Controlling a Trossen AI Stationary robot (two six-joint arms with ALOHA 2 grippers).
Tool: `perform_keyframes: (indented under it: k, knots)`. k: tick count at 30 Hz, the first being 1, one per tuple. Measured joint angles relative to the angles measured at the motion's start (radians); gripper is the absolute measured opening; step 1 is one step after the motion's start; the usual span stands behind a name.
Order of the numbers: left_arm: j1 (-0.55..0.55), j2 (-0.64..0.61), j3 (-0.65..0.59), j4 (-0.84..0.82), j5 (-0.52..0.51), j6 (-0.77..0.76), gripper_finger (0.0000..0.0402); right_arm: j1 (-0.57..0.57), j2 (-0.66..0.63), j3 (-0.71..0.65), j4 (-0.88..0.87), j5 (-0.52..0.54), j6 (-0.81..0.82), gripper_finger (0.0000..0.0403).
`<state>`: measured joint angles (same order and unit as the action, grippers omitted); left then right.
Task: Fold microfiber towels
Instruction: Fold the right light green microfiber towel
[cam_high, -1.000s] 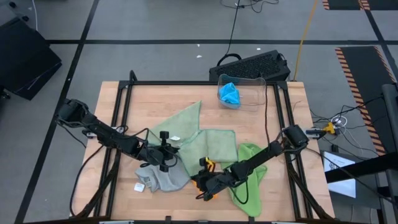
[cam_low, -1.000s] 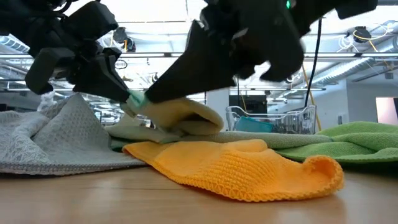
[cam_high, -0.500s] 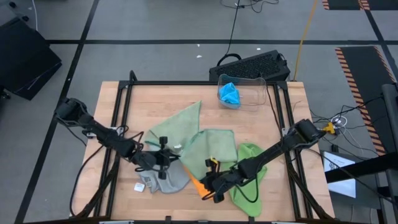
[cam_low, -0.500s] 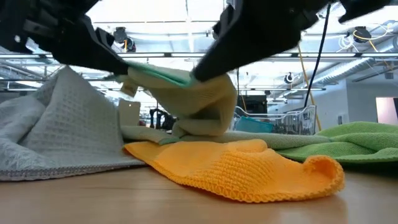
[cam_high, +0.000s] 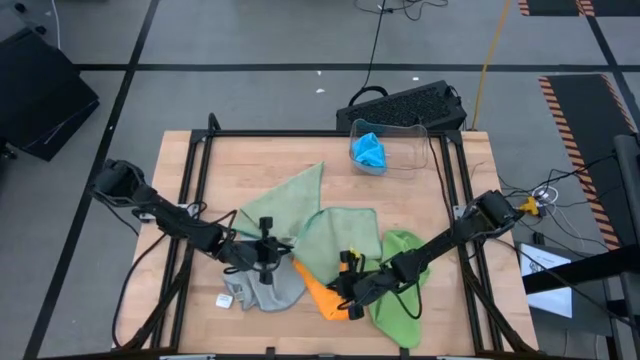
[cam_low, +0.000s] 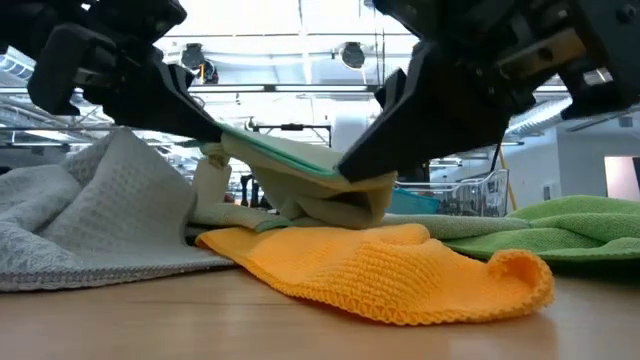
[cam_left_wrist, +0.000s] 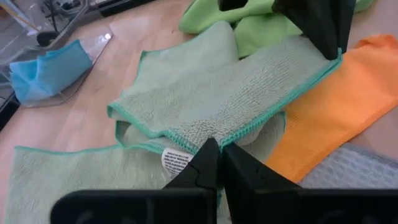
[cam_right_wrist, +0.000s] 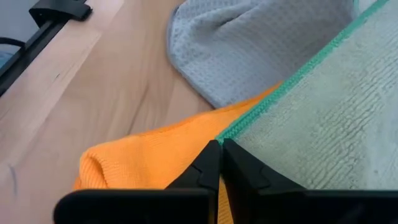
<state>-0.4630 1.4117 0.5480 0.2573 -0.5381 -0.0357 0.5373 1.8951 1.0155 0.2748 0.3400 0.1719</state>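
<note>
Sage green towel (cam_high: 335, 235) stretched crosswise between both pinching hands.

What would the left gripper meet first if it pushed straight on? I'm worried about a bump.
Probably the right gripper, pinching the same sage green towel opposite the left gripper; depth is unclear.

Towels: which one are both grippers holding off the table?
The sage green towel. The left gripper and right gripper each pinch a corner of its teal-stitched edge; the orange towel and grey towel lie below it.
</note>
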Motion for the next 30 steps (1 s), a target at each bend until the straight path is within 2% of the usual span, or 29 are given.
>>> perform_keyframes:
  k: [10, 15, 18, 21, 23, 27, 30]
  knots:
    - [-0.004, 0.002, 0.000, 0.009, -0.001, 0.012, 0.0009, -0.005, -0.110, -0.004, -0.043, 0.010, -0.006, 0.0002]
    - [-0.013, -0.047, 0.051, 0.060, -0.051, 0.112, 0.0011, -0.010, -0.240, -0.004, -0.118, 0.139, -0.050, 0.0001]
    - [0.003, -0.089, 0.135, 0.003, -0.104, 0.204, 0.0005, -0.039, -0.348, -0.004, -0.133, 0.226, -0.125, 0.0001]
    - [0.031, -0.129, 0.216, -0.094, -0.141, 0.271, 0.0011, -0.086, -0.453, -0.004, -0.127, 0.257, -0.226, 0.0001]
    - [0.059, -0.152, 0.261, -0.181, -0.148, 0.270, 0.0015, -0.126, -0.510, -0.004, -0.125, 0.251, -0.274, 0.0001]
    - [0.106, -0.194, 0.311, -0.373, -0.178, 0.246, 0.0007, -0.215, -0.583, -0.004, -0.118, 0.166, -0.354, 0.0000]
    - [0.138, -0.230, 0.333, -0.399, -0.195, 0.297, 0.0006, -0.288, -0.618, -0.004, -0.107, 0.112, -0.389, 0.0000]
